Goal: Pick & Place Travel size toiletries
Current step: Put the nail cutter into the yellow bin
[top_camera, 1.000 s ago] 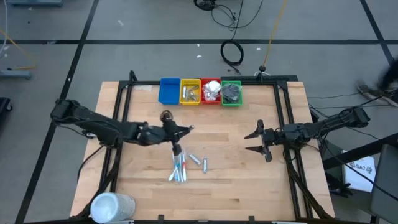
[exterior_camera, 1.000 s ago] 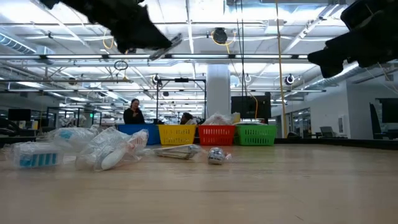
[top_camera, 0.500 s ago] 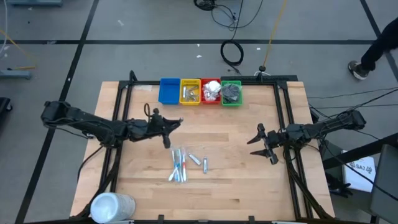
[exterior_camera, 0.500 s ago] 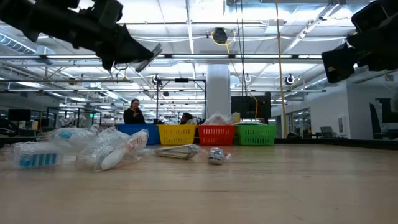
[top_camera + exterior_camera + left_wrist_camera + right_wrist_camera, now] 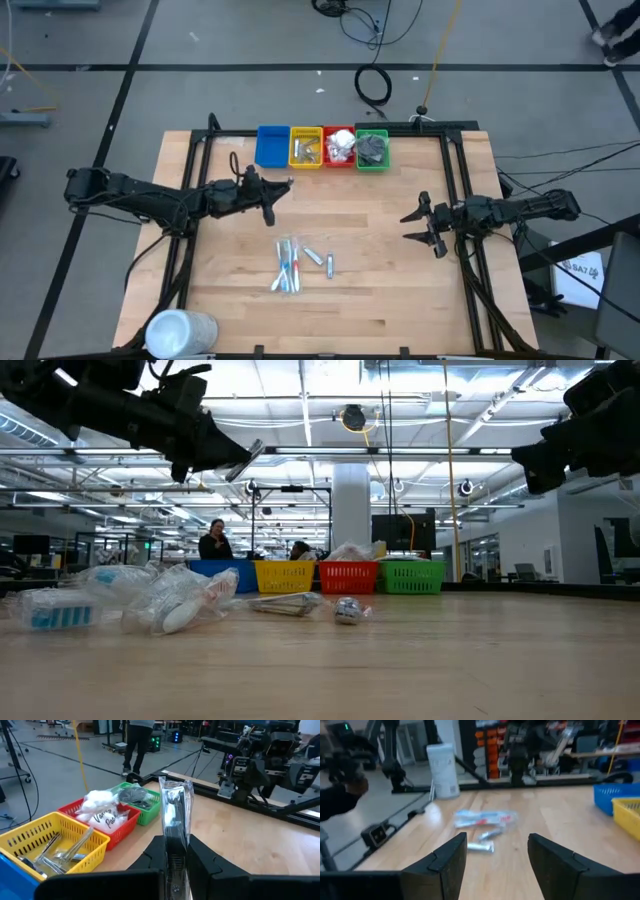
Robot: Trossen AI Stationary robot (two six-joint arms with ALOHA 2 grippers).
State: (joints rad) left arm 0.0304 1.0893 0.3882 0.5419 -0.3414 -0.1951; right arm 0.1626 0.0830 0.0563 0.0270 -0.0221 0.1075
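- Wooden table [image 5: 380,260] on a grey floor, black frame around it, four coloured bins in a row at top centre of the high view: blue bin [image 5: 271,146], yellow bin [image 5: 305,147], red bin [image 5: 339,146], green bin [image 5: 372,149]
- left gripper [image 5: 283,188] sits left of centre, raised off the table, just below the blue and yellow bins; jaws pinched tight on a slim clear-wrapped stick [image 5: 174,815], which stands up between the fingers in the left wrist view
- judging by the heading, the stick is being carried toward the bins for sorting; which bin, cannot tell
- remaining toiletries [image 5: 290,266] lie clustered at lower centre: wrapped sticks plus short silver tubes [image 5: 316,257], loose on the wood, not yet picked
- right gripper [image 5: 417,224] hovers at right, well apart from the pile, jaws spread and empty, likely waiting its turn
- white cylinder [image 5: 180,331] at lower left corner, out of the way
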